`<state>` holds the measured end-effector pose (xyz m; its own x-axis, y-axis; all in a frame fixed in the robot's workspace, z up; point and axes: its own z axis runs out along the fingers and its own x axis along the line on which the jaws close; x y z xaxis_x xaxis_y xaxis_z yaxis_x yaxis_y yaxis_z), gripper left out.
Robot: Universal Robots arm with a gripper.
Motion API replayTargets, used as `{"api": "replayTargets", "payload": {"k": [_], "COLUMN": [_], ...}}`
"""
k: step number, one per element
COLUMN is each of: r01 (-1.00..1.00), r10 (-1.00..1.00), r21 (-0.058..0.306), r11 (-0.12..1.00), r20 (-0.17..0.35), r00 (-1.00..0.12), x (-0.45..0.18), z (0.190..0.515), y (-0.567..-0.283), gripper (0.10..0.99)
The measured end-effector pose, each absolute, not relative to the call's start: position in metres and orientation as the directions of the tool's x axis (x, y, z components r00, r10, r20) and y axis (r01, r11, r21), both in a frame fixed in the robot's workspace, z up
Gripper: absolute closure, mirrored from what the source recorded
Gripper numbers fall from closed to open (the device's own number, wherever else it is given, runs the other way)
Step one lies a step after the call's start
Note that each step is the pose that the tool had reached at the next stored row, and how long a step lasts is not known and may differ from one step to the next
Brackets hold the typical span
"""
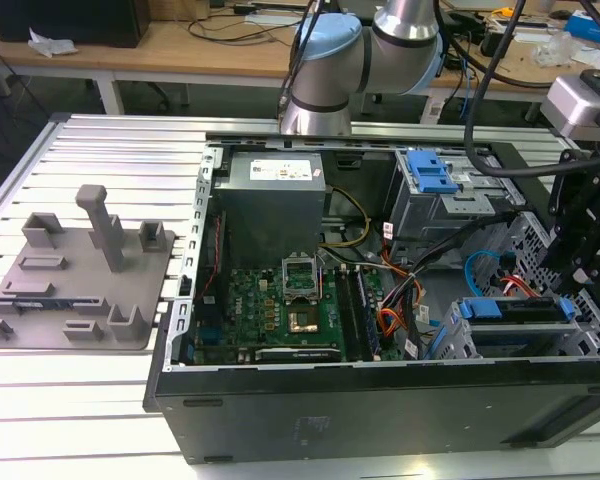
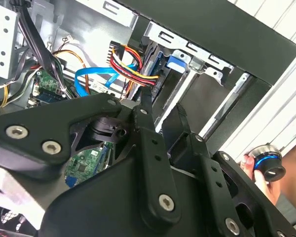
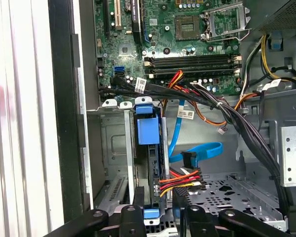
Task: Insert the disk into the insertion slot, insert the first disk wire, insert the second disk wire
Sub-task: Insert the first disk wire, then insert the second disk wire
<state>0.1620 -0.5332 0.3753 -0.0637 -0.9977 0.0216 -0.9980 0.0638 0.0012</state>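
The disk (image 3: 148,131) looks seated in the insertion slot (image 3: 113,145); I want the gripper (image 2: 162,104), jaws apart and empty, squared overhead, clear of the blue cable (image 3: 200,152)

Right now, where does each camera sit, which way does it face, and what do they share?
Exterior view: above the open computer case, looking down into it; the arm and pincer show.
First wrist view: on the wrist, facing the disk edge-on and the motherboard; pincer in the foreground.
Second wrist view: on the wrist, facing the disk past the pincer.
Shared: all show the disk and the blue cable.
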Motion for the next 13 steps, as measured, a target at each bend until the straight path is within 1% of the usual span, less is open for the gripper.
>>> {"api": "replayTargets", "payload": {"k": [13], "r01": [-0.998], "r10": [-0.998], "r21": [0.001], "r11": [0.064], "r20": [0.022], "r00": [-0.064], "x": [0.162], "z": [0.3756], "y": [-0.5332], "gripper": [0.725]}}
